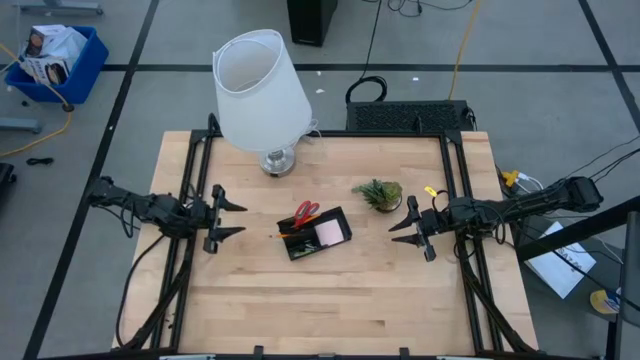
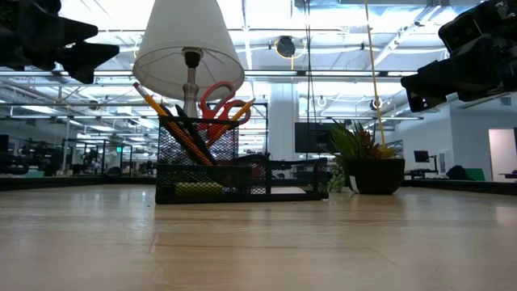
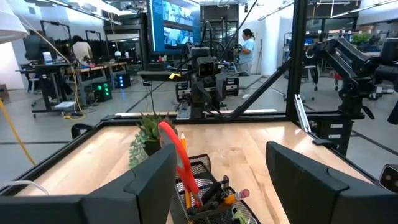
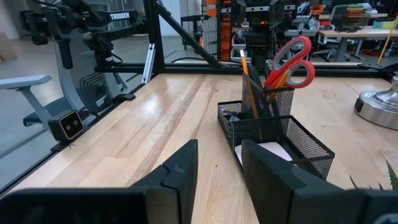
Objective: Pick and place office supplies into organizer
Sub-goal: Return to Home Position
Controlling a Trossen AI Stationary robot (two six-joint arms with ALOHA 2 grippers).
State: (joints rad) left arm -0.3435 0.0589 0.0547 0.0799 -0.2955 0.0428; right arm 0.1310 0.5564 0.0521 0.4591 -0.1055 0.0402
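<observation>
The black mesh organizer point(image 4: 308, 148) sits near the middle of the tabletop point(image 1: 330, 300), between the two arms. Red-handled scissors point(image 1: 306, 212) and orange-yellow pencils point(image 2: 174, 125) stand in its tall cup end. A pink sticky-note pad point(image 1: 330, 233) lies in the low compartment beside the cup. The left gripper point(image 1: 240, 219) hovers off the organizer's left side, fingers spread and empty. The right gripper point(image 1: 398, 222) hovers just beside the small green plant point(image 1: 379, 194), fingers parted, grasping nothing.
</observation>
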